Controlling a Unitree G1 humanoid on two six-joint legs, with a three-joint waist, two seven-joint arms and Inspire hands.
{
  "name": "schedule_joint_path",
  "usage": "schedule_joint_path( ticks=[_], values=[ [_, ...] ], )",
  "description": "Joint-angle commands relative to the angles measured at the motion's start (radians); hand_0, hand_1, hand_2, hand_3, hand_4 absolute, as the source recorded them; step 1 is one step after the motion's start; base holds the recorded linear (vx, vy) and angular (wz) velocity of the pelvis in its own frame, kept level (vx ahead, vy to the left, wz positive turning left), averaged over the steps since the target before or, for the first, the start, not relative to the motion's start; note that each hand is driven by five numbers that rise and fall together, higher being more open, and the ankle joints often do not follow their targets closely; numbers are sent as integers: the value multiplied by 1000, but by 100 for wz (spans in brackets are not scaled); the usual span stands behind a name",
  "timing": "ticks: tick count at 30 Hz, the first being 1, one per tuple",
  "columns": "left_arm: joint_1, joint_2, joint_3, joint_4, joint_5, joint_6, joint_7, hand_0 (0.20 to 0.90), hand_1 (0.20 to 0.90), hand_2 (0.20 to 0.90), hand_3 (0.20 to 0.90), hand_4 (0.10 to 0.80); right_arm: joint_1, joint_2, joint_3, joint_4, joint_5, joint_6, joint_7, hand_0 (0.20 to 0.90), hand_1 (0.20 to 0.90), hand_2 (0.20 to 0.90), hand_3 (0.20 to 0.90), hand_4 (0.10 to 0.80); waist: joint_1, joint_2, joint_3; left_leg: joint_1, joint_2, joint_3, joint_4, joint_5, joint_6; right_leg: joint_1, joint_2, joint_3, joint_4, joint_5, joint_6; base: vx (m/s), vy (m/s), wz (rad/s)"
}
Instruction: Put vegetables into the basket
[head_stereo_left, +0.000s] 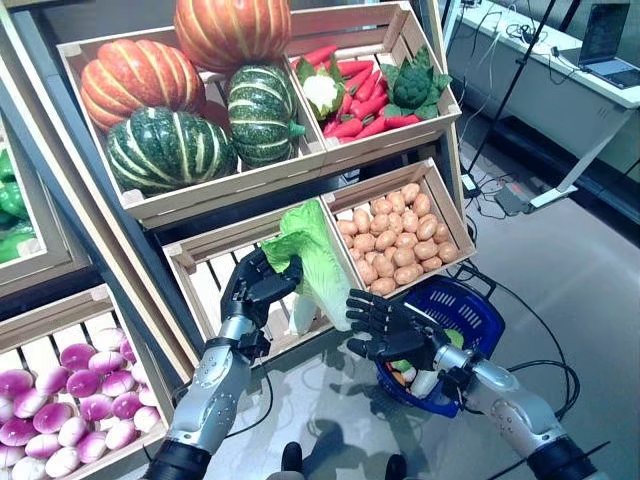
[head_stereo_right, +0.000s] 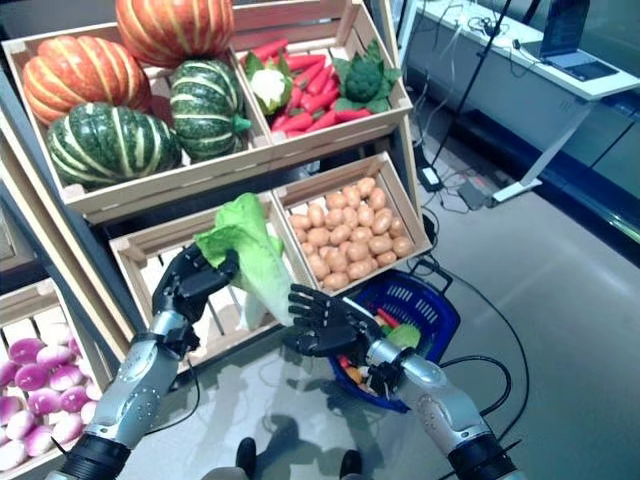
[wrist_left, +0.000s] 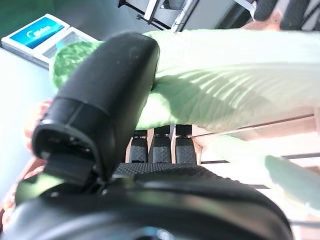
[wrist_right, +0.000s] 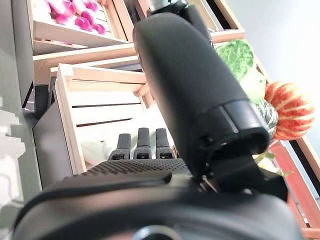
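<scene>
A pale green lettuce (head_stereo_left: 312, 252) hangs in front of the slatted wooden crate (head_stereo_left: 205, 268), its white stalk end pointing down. My left hand (head_stereo_left: 257, 287) is shut on its leafy side; the left wrist view shows my thumb (wrist_left: 105, 95) pressed over the lettuce (wrist_left: 225, 85) with the fingers curled beneath. My right hand (head_stereo_left: 388, 327) is open with spread fingers, just right of the lettuce's lower end; whether it touches the leaf I cannot tell. In the right wrist view that hand (wrist_right: 190, 85) holds nothing. The blue basket (head_stereo_left: 478, 300) sits on the floor behind my right hand with some vegetables inside.
Shelf crates hold pumpkins (head_stereo_left: 170, 110), red chili peppers with cauliflower and broccoli (head_stereo_left: 365, 90), potatoes (head_stereo_left: 395, 235) and purple-white turnips (head_stereo_left: 70, 400). A desk with a laptop (head_stereo_left: 605, 40) stands at the far right, with cables on the grey floor.
</scene>
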Motion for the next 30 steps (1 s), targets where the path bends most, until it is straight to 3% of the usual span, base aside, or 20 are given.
schedule_joint_path(
  ticks=[1, 15, 21, 30],
  values=[
    [-87, -4, -33, -31, -48, -78, -66, 300, 300, 300, 300, 400, -123, 23, 27, -65, 69, -90, -49, 900, 900, 900, 900, 800, 9, -6, -96, 24, -25, 22, 2, -105, 18, 13, -37, -8, 39, -29, 3, 0, 0, 0],
    [-110, -20, -57, -30, -52, -53, -56, 300, 300, 300, 300, 400, -194, 92, 25, -50, 85, -134, -297, 900, 900, 900, 900, 800, 8, 4, -113, 32, -25, 22, 2, -104, 16, 23, -44, 2, 24, -19, 5, 0, 0, 0],
    [-112, -13, -40, -44, -23, -54, 19, 300, 300, 300, 300, 400, -200, 96, -32, -93, -73, -197, -540, 900, 900, 900, 900, 800, -2, 11, -114, 34, -25, 22, 2, -107, 16, 21, -44, 16, 24, -20, 7, 0, 0, 0],
    [-104, -7, -6, -85, 11, -33, 87, 300, 300, 300, 300, 400, -149, 90, -80, -163, -252, -145, -730, 900, 900, 900, 900, 800, -14, 19, -107, 35, -25, 26, 2, -108, 20, 17, -42, 36, 22, -20, 7, -6, 2, -2]
  ],
)
